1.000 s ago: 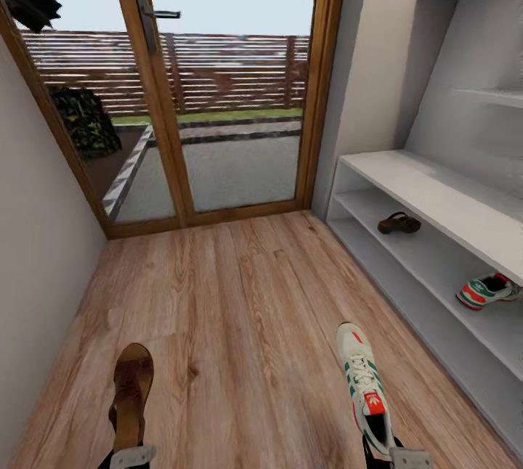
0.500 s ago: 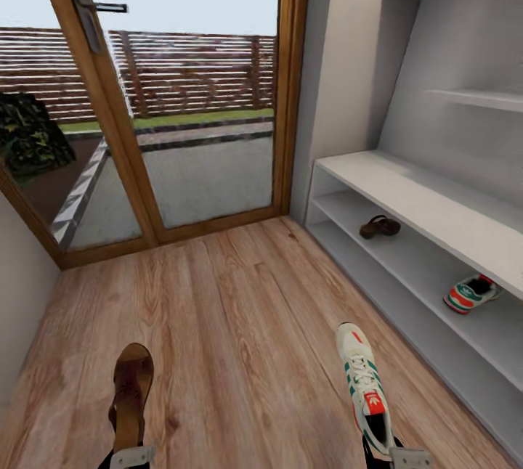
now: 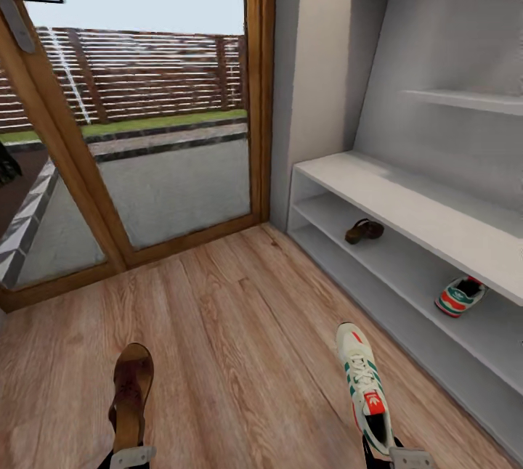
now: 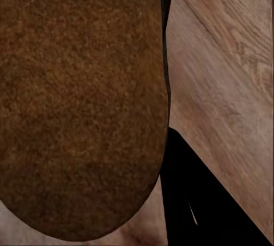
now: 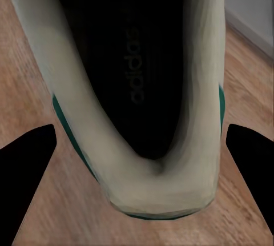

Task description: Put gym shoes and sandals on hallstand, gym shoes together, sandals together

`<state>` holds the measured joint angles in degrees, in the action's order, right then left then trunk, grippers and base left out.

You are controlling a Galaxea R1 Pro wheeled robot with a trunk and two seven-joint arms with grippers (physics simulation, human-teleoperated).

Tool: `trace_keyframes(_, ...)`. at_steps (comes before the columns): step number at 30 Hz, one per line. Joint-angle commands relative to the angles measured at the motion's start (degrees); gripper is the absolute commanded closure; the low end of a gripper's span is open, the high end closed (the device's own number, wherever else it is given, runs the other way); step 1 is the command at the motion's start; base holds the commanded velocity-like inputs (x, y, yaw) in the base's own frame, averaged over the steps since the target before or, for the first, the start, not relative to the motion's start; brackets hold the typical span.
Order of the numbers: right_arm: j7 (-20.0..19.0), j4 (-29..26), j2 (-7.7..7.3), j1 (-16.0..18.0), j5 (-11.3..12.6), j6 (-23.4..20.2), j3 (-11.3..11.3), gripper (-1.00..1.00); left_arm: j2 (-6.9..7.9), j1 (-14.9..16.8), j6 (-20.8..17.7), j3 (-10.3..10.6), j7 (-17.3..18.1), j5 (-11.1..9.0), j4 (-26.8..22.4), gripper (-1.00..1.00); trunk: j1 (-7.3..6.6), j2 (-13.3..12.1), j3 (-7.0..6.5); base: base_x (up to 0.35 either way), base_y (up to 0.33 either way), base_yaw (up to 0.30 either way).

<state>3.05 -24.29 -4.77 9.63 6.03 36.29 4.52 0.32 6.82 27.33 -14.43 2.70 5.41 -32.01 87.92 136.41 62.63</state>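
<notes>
Carrying one shoe per arm toward the hallstand (image 3: 407, 197): left gripper (image 3: 131, 457) clamped on the heel end of a brown sandal (image 3: 131, 389), right gripper (image 3: 396, 458) clamped on the heel of a gym shoe (image 3: 363, 382), both held out above the corridor floor (image 3: 232, 324) with toes pointing forward. Confirmed from the wrists: tan footbed of the sandal (image 4: 80, 97) close up, heel opening of the gym shoe (image 5: 137, 86) seated between two dark fingers (image 5: 25, 177). Already on the rack's upper open shelf: the second sandal (image 3: 364, 230) toward the door end, the second gym shoe (image 3: 458, 296) further along toward the near end, well apart from each other. Risks, as judged: only heel-end grips, so a long shoe likely to swing or slip out during a turn or a reach; toe of either shoe apt to catch the bench top's front edge or a shelf lip when pushed in, knocking it to the floor; a careless insertion liable to nudge the shelved shoe aside; pairing easily missed by dropping each shoe at the wrong end. Against a second ago: whole view swung rightward, door frame and handle slid toward the left edge, more of the rack and its wall shelves exposed; held shoes unchanged relative to the arms.
</notes>
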Motion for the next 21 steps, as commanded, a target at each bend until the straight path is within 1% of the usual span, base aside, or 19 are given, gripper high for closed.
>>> trace_keyframes(1, 0.3, 0.0, -0.06, 0.0, 0.6, 0.2, 0.5, 1.0, -0.06, 0.0, 0.2, -0.4, 0.2, 0.7, 0.0, 1.0, 0.02, 0.0, 0.04, 0.297, 0.182, -0.262)
trace_keyframes(16, 0.3, 0.0, -0.11, 0.0, 0.6, 0.2, 0.5, 1.0, -0.06, 0.0, 0.1, -0.4, 0.2, 0.7, 0.0, 1.0, 0.02, 0.0, 0.04, 0.287, 0.182, -0.262)
trace_keyframes(21, 0.3, 0.1, -0.11, 0.0, 0.6, 0.2, 0.5, 1.0, -0.06, 0.0, 0.1, -0.4, 0.2, 0.7, 0.0, 1.0, 0.02, 0.0, 0.04, 0.186, 0.144, -0.262)
